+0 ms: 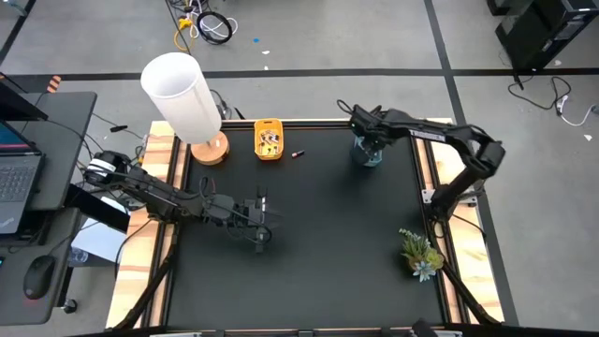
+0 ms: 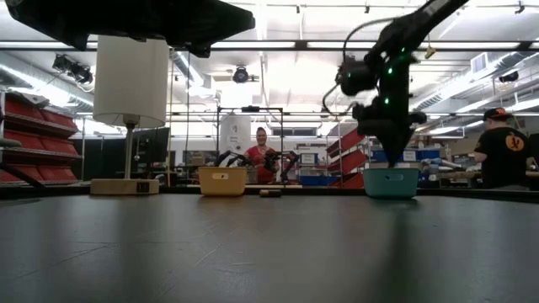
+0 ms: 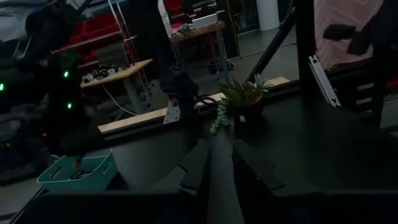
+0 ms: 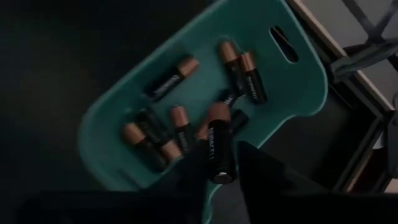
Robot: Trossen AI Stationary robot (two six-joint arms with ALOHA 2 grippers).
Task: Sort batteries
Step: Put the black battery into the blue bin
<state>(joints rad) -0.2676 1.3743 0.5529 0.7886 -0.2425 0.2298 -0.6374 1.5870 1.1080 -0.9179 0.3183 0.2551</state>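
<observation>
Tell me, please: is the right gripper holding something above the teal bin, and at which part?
Yes. The right gripper has a dark battery with a copper end between its fingers, by its lower dark half, above the teal bin.
</observation>
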